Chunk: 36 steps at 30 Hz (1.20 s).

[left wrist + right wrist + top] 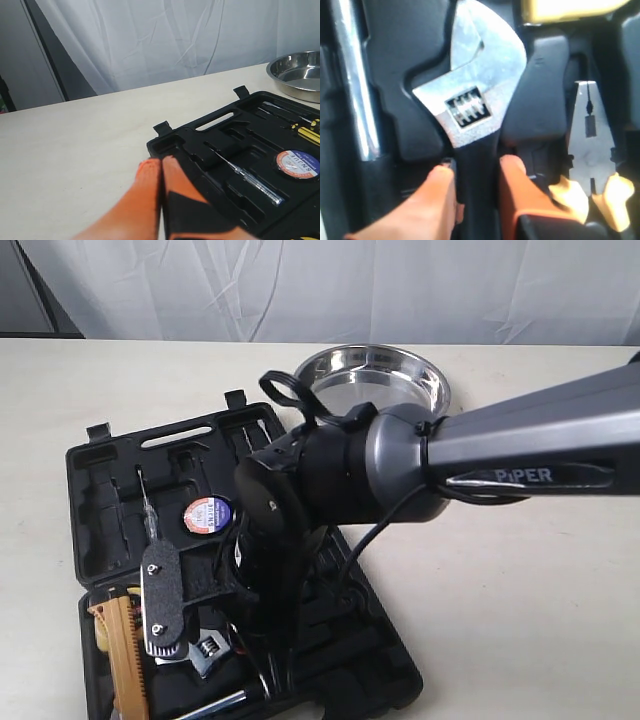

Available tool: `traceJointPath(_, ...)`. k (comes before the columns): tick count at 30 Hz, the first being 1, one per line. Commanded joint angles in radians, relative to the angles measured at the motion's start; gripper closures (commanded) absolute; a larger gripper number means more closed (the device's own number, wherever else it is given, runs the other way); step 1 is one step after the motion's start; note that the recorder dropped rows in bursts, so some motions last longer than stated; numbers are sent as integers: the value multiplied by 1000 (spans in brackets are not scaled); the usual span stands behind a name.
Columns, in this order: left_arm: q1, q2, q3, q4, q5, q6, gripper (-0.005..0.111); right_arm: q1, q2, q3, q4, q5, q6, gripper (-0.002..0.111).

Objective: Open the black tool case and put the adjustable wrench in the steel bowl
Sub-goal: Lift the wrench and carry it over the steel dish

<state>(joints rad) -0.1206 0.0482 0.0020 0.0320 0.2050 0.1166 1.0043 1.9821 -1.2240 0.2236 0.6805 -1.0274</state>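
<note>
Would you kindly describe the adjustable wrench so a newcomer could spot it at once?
The black tool case lies open on the table; look in its half nearer the exterior camera. There the adjustable wrench lies in a recess, the right tool astride its black handle. Unlike the pliers beside it, it has a broad silver head with a ribbed thumbwheel.

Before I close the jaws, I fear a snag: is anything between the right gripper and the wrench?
Nothing visible. The right gripper straddles the handle of the adjustable wrench in the black tool case; the pliers lie outside its fingers.
</note>
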Motion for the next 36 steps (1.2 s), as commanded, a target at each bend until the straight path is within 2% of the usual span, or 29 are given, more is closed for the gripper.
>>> traceJointPath(1,-1,-7,-2,-2,-11,-4,106,-4,-47,2,28,-15,17,109)
traceJointPath(12,-1,-7,-2,-2,-11,-4,106,-4,-140,2,38,-1,88,109)
traceJointPath(16,-1,-7,-2,-2,-11,-4,106,-25,-170,-2,-92,-84,228,109)
traceJointPath(21,-1,-7,-2,-2,-11,-4,106,-191,-173,-87,-120,-95,331,109)
traceJointPath(26,-1,-7,-2,-2,-11,-4,106,-292,-173,-146,-118,-93,348,109)
traceJointPath(36,-1,-7,-2,-2,-11,-4,106,-512,-1,-264,-118,-249,443,109)
